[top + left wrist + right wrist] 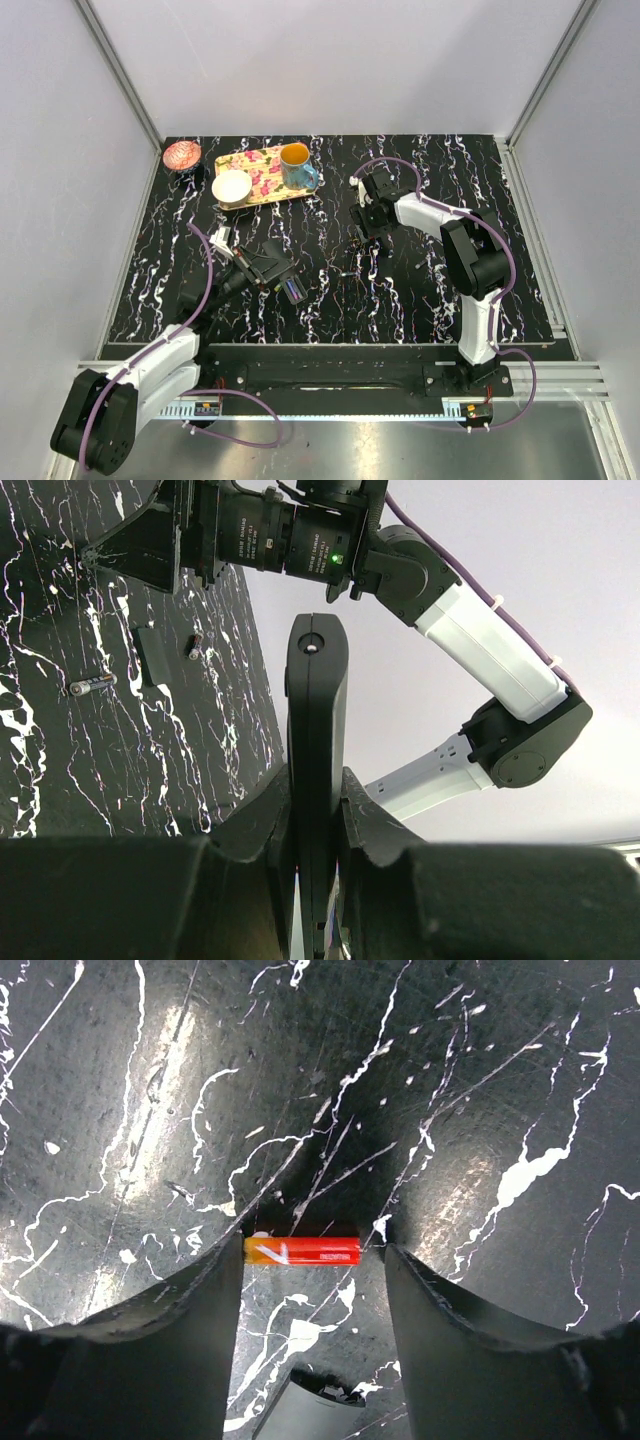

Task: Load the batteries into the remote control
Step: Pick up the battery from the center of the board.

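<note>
My left gripper [262, 270] is shut on the black remote control [285, 284] and holds it above the table, left of centre. In the left wrist view the remote [316, 710] stands edge-on between the fingers, with the gripper [316, 790] clamped on both flat sides. Past it, two batteries [92, 685] [195, 646] and a small dark flat piece [153, 658] lie on the table. My right gripper [366, 226] points down at the table, open. A red-orange battery [300, 1251] lies crosswise on the table between the open right gripper's [313, 1253] fingertips, its left end at the left finger.
A floral yellow tray [262, 180] at the back carries a blue mug [296, 165] and a white bowl [231, 186]. A pink-red bowl [183, 155] sits in the back left corner. A dark flat piece [310, 1410] lies just under my right wrist. Walls close three sides.
</note>
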`<state>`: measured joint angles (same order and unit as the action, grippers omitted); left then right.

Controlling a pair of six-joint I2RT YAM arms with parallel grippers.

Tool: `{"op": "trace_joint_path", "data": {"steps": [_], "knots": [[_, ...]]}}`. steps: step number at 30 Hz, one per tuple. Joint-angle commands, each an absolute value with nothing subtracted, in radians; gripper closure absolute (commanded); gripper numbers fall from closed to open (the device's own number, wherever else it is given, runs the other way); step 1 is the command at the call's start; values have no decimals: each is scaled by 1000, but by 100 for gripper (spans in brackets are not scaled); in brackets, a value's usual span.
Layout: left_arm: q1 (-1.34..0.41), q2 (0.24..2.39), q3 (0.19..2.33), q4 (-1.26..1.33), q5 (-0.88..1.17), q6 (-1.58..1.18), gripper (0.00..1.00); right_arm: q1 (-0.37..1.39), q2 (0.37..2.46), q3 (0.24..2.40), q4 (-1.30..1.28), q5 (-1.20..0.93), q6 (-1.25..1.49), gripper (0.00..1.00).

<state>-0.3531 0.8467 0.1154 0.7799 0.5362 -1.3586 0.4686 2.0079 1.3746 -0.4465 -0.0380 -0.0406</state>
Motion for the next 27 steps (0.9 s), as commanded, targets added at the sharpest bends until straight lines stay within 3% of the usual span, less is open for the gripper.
{"op": "trace_joint_path", "data": {"steps": [1, 16, 22, 23, 24, 25, 27], "knots": [[-351, 848, 138, 850, 557, -1344, 100, 468, 2034, 1371, -462, -74, -28, 41], [-350, 842, 130, 861, 557, -1348, 100, 468, 1930, 1292, -414, -51, 75, 59], [-351, 836, 127, 864, 552, -1353, 100, 469, 1789, 1272, -390, -6, 291, 67], [-351, 836, 127, 864, 552, -1353, 100, 469, 1778, 1275, -396, 33, 398, 73], [-351, 835, 127, 864, 552, -1353, 100, 468, 1769, 1276, -400, 49, 446, 87], [-350, 833, 127, 864, 551, -1354, 100, 471, 1753, 1281, -416, 52, 481, 95], [-351, 830, 129, 865, 551, -1356, 100, 469, 1740, 1281, -439, 92, 664, 100]]}}
